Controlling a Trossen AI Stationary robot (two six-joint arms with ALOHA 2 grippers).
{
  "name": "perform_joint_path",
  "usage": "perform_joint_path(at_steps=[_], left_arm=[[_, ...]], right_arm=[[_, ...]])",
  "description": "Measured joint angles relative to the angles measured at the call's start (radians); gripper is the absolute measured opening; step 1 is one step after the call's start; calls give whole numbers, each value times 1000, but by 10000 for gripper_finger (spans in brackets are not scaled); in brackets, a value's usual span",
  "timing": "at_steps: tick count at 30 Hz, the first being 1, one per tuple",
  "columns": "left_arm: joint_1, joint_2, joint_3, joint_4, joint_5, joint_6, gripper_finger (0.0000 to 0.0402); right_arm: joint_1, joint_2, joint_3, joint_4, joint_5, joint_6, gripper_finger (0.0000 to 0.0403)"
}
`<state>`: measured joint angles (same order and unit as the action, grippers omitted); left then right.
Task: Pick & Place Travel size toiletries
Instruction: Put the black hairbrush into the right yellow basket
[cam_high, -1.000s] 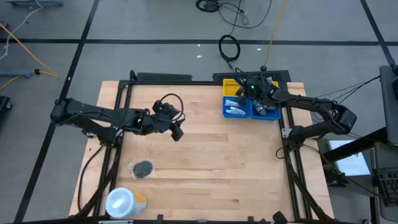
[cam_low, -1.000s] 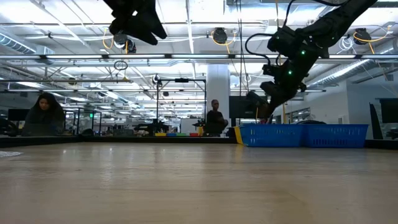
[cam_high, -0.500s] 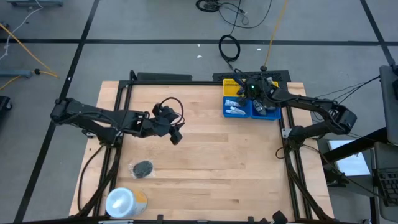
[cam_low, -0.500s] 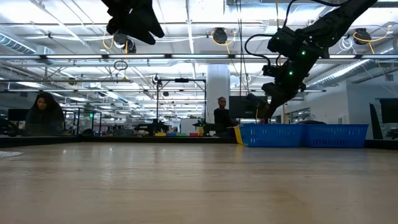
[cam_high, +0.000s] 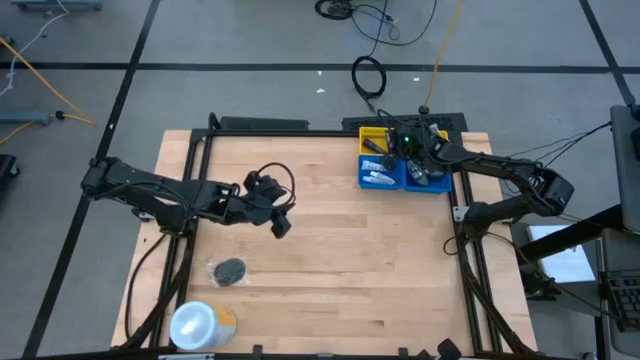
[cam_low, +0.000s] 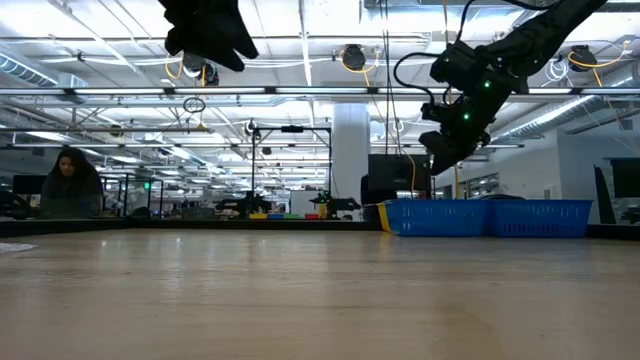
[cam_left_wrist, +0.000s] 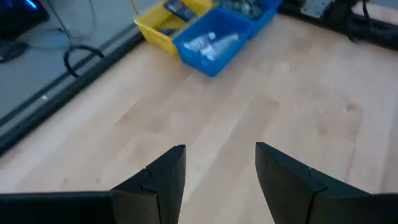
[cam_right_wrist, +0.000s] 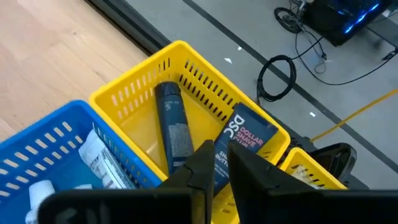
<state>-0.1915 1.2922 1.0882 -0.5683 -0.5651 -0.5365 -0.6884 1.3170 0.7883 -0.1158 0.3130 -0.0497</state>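
We see the right end effector (cam_right_wrist: 219, 163) hanging above the yellow basket (cam_right_wrist: 134, 84) at the counter's (cam_high: 330, 260) far edge, its fingers slightly apart and empty; in that basket lie a dark navy tube (cam_right_wrist: 175, 132) and a navy carton (cam_right_wrist: 242, 144) just beside it; the adjoining blue basket (cam_high: 383, 175) holds small white tubes (cam_high: 377, 180); the left end effector (cam_left_wrist: 217, 177) hovers over mid-counter, fingers apart, holding nothing; a dark grey round piece (cam_high: 229, 271) rests on the counter near the white-and-yellow roll (cam_high: 200, 324).
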Motion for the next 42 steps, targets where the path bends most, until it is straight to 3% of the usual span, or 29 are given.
perform_joint_path(at_steps=[3, 9, 13, 22, 26, 36, 42], left_arm=[[-2, 0, 0, -45, 82, -4, 191], [-3, 0, 0, -203, 338, -18, 191], [-14, 0, 0, -282, 433, -88, 191], [-91, 53, 0, -494, 518, -257, 191], [-136, 91, 0, -504, 573, -312, 191], [-238, 211, -1, -563, 599, -435, 191], [-259, 309, -1, -633, 691, -477, 191]], right_arm=[[3, 0, 0, 14, -4, 9, 39], [31, 0, 0, 49, -199, 2, 41], [64, 0, 0, 75, -237, 3, 43], [148, 0, 0, 114, -237, 3, 45], [167, 0, 0, 121, -237, 0, 44], [199, 0, 0, 142, -237, 0, 47], [215, 0, 0, 142, -237, 0, 47]])
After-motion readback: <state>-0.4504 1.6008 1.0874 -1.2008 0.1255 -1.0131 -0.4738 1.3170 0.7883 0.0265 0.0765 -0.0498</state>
